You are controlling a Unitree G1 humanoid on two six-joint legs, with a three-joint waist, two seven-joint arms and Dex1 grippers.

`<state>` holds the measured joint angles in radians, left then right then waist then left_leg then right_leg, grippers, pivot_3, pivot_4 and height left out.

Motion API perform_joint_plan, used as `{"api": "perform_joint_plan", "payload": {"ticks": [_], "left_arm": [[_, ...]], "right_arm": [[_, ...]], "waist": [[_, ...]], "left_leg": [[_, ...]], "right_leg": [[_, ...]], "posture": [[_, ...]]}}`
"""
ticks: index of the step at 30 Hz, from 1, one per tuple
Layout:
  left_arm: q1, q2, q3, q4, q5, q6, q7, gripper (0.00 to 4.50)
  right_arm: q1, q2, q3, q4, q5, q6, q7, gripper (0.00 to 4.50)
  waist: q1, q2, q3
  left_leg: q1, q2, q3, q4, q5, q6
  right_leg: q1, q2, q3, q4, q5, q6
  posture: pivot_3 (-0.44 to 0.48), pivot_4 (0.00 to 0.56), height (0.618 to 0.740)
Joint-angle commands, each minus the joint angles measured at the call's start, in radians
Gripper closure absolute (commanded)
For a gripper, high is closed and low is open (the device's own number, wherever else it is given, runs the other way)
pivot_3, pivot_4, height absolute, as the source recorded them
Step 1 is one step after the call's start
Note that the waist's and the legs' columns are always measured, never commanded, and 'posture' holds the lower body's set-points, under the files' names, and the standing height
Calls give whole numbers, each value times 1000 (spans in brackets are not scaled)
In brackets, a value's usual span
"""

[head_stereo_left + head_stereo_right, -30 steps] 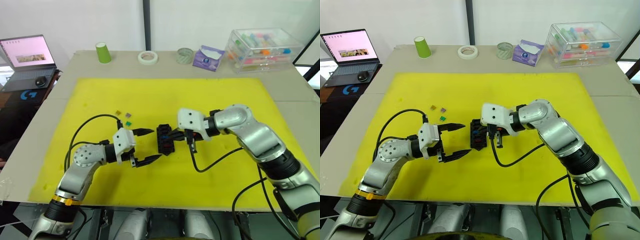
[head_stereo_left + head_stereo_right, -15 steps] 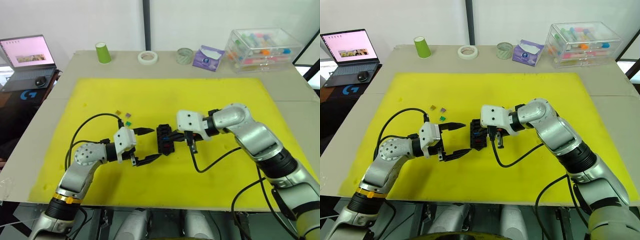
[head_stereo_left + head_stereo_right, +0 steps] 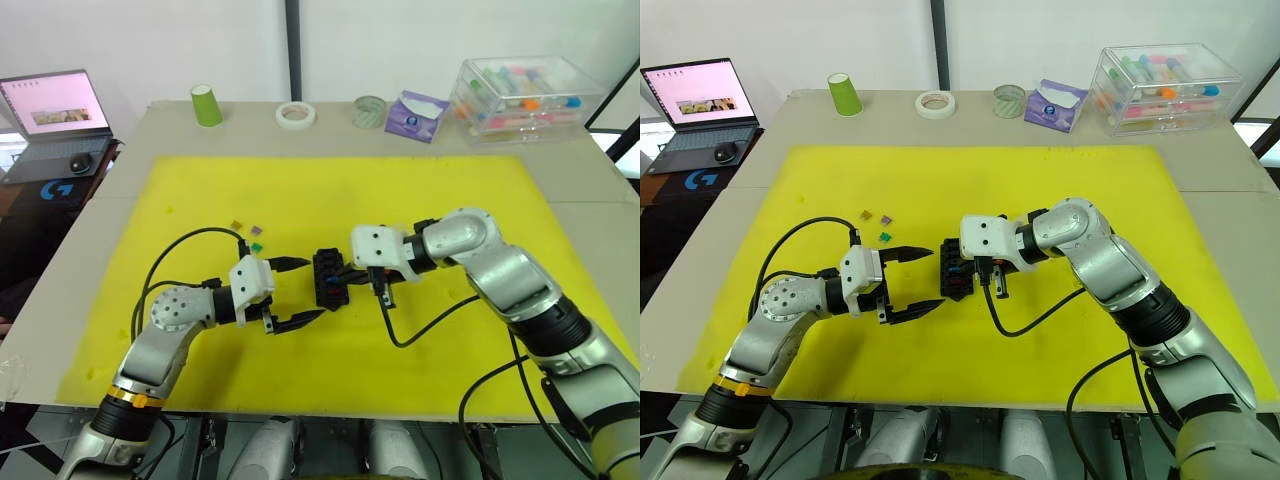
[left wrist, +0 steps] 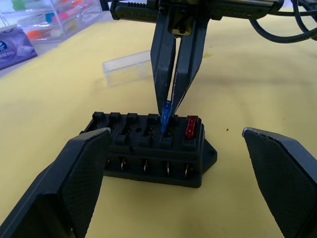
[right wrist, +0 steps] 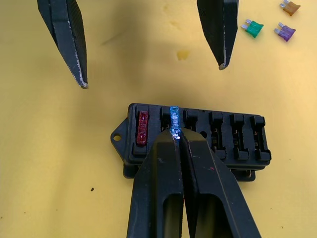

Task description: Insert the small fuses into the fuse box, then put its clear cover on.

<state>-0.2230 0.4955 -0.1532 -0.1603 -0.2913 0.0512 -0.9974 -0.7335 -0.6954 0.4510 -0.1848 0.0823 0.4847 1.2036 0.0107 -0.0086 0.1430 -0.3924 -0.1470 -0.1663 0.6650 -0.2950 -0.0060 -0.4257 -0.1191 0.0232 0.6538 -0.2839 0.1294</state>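
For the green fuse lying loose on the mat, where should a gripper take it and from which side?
Judging by its pose, the green fuse lies flat on the yellow mat, apart from the purple fuse. Come straight down from above and pinch the two narrow edges of its plastic head, leaving the blades free for the fuse box.

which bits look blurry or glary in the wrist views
Left wrist view: its own left claw fingers blur up close; fuse box and blue fuse stay sharp, storage case soft. Right wrist view: right claw fingers glossy; fuse box crisp.

lab/office | laptop (image 3: 55,108) | tape rolls (image 3: 296,114) | storage case (image 3: 525,97)
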Motion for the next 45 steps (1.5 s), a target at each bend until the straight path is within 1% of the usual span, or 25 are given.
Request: {"api": "perform_joint_plan", "payload": {"ticks": [1,29,45], "left_arm": [[-15,1,3,-15,1,-18,1,26],[0,4,1,-22,7,-22,-4,26],[2,2,-6,-28,12,-17,2,26]], "right_arm": [[-9,6,-12,-7,-5,-13,4,4500],[-14,34,-9,0,-9,-5,9,4500],[-23,29,12,27,-39,-5,37,4500]], "waist": [[0,0,0],[-1,0,0],[-1,0,0]], "left_leg": [[0,0,0,0,0,0],[0,0,0,0,0,0],[0,0,0,0,0,0]], "right_leg": [[0,0,0,0,0,0],[0,0,0,0,0,0],[0,0,0,0,0,0]], "posture": [[0,150,740],[0,150,740],[0,150,740]]}}
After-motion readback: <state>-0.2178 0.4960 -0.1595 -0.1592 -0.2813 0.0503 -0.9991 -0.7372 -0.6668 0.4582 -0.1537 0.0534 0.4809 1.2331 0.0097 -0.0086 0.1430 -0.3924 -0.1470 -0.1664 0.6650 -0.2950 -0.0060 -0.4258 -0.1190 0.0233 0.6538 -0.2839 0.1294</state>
